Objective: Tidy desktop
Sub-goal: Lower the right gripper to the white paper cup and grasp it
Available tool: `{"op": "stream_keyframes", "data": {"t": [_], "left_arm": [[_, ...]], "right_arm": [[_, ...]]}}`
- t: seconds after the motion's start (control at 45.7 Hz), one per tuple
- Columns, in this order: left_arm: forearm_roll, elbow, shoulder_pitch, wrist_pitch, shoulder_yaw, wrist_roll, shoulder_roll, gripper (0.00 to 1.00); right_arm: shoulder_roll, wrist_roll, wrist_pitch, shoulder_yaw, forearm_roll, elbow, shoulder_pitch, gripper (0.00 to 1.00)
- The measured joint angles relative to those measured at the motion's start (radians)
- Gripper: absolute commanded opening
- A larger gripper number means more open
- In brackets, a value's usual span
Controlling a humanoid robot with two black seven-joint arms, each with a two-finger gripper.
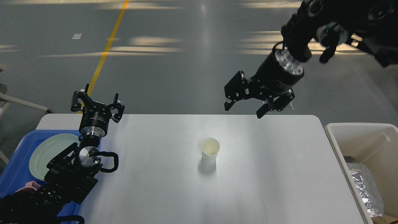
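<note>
The desktop (279, 174) is a wide white tabletop with rounded corners. A white paper cup (210, 149) stands upright near its middle. My right gripper (244, 109) is open and empty, hanging above the far edge of the desktop, up and to the right of the cup. My left gripper (94, 101) is open and empty, pointing up over the far left corner of the desktop, beside the blue tray.
A blue plastic tray (18, 155) at the left holds a pale green plate (46, 152) and a pink item (26, 187). An off-white bin (370, 137) at the right holds crumpled foil (363, 186). Grey floor lies beyond the table.
</note>
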Motion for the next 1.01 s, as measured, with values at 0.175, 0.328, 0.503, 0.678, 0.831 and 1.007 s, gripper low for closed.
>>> {"op": "stream_keyframes", "data": {"t": [0.175,0.328,0.503,0.678,0.831,1.007], "left_arm": [[0.0,0.0,0.0,0.0,0.0,0.0,0.0,1.0],[0.0,0.0,0.0,0.0,0.0,0.0,0.0,1.0],[0.0,0.0,0.0,0.0,0.0,0.0,0.0,1.0],[0.0,0.0,0.0,0.0,0.0,0.0,0.0,1.0],[0.0,0.0,0.0,0.0,0.0,0.0,0.0,1.0],[0.0,0.0,0.0,0.0,0.0,0.0,0.0,1.0]], "right_arm": [[0.105,0.0,-0.078,-0.054,0.0,-0.069,-0.184,1.0],[0.193,0.0,-0.23,-0.047,0.022,-0.108,-0.281,1.0],[0.264,0.0,-0.345,-0.034,0.104,-0.193,-0.39,1.0],[0.287,0.0,-0.476,-0.001,0.193,-0.267,-0.489,1.0],[0.315,-0.001,-0.588,0.029,0.22,-0.314,-0.567,1.0],[0.327,-0.001,-0.648,0.045,0.222,-0.326,-0.622,1.0]]}}
